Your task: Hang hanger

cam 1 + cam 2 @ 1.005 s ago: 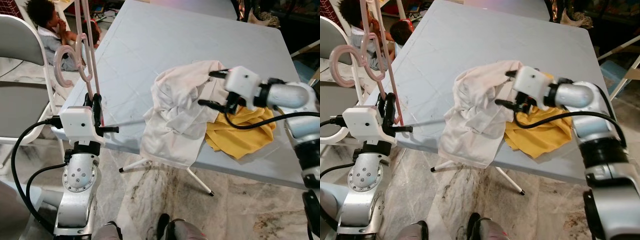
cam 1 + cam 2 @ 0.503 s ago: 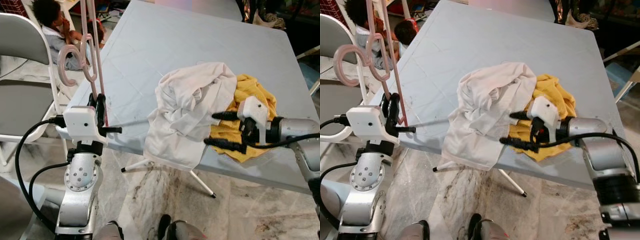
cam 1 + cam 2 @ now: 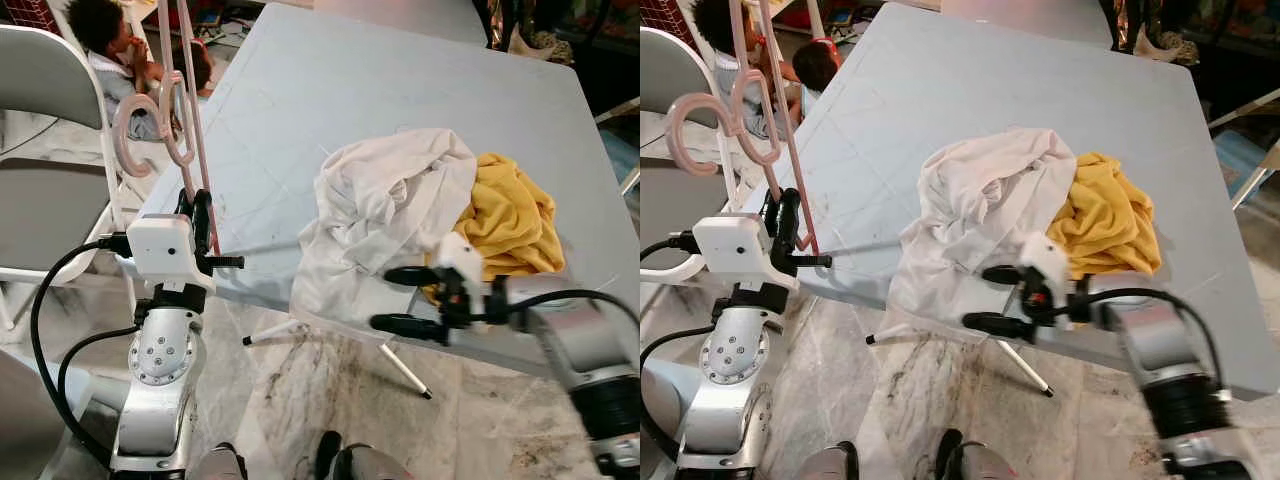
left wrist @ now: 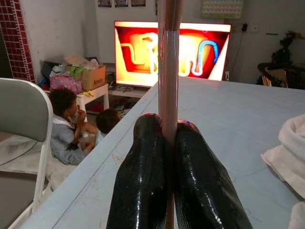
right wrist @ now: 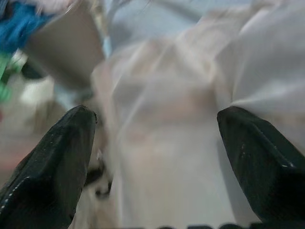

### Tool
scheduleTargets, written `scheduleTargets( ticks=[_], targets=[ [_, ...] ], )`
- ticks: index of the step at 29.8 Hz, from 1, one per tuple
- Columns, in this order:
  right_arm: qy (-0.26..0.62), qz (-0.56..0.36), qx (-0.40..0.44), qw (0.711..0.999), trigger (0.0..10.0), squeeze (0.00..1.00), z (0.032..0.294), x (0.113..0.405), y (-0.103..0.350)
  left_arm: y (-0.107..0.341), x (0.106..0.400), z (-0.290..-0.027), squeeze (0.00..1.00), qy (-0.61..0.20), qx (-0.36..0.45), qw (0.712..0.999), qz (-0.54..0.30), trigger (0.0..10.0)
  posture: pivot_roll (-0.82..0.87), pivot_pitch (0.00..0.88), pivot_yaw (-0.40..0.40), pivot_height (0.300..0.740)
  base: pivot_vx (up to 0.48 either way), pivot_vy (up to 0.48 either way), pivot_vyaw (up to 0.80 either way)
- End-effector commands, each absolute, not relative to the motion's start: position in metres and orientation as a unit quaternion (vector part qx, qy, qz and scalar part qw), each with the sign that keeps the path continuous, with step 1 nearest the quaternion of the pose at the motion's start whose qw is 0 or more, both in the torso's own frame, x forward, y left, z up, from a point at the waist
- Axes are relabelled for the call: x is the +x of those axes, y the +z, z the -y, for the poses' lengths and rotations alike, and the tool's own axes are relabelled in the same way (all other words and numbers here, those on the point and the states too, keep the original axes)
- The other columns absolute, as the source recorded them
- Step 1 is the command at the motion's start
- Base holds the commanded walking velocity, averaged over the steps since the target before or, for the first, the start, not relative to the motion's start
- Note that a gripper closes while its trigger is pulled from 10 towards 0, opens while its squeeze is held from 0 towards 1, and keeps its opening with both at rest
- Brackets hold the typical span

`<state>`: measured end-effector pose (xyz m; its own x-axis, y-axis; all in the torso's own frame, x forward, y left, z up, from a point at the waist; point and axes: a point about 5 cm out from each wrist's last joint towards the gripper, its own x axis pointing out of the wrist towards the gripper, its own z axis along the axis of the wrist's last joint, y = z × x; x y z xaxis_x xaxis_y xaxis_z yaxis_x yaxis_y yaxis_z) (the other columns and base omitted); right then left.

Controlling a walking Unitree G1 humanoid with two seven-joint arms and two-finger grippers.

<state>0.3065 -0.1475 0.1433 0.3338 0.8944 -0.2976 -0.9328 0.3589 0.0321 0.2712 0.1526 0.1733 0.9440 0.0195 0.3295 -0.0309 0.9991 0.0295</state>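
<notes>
Right gripper sat fingers wide apart, empty, at the table edge, white shirt just ahead of it. Left gripper was clamped on the pink hanger, which stood upright above it. Yellow cloth lay beyond the right gripper. Risk: shirt overhangs the edge, a careless grab could drag it off; the hanger, pinched low, could tilt.

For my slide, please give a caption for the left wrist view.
Left tool shut on the pink hanger, held upright beside the grey table.
</notes>
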Motion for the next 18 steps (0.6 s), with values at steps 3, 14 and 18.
scheduleTargets(
  ticks=[3,14,18],
  targets=[
    [0.539,-0.125,-0.069,0.830,10.0,0.00,0.147,0.312,0.143,0.133,0.268,-0.157,0.00,0.021,0.019,0.998,0.064,10.0,0.11,0.227,-0.115,0.740,0.000,0.000,0.00],
    [0.296,-0.052,-0.085,0.950,10.0,0.00,0.168,0.363,0.155,0.133,0.268,-0.156,0.00,0.021,0.018,0.998,0.064,10.0,0.11,0.226,-0.113,0.740,0.000,0.000,0.00],
    [0.273,-0.043,-0.085,0.957,10.0,0.00,0.168,0.366,0.157,0.133,0.268,-0.156,0.00,0.020,0.018,0.998,0.064,10.0,0.11,0.226,-0.113,0.740,0.000,0.000,0.00]
  ],
)
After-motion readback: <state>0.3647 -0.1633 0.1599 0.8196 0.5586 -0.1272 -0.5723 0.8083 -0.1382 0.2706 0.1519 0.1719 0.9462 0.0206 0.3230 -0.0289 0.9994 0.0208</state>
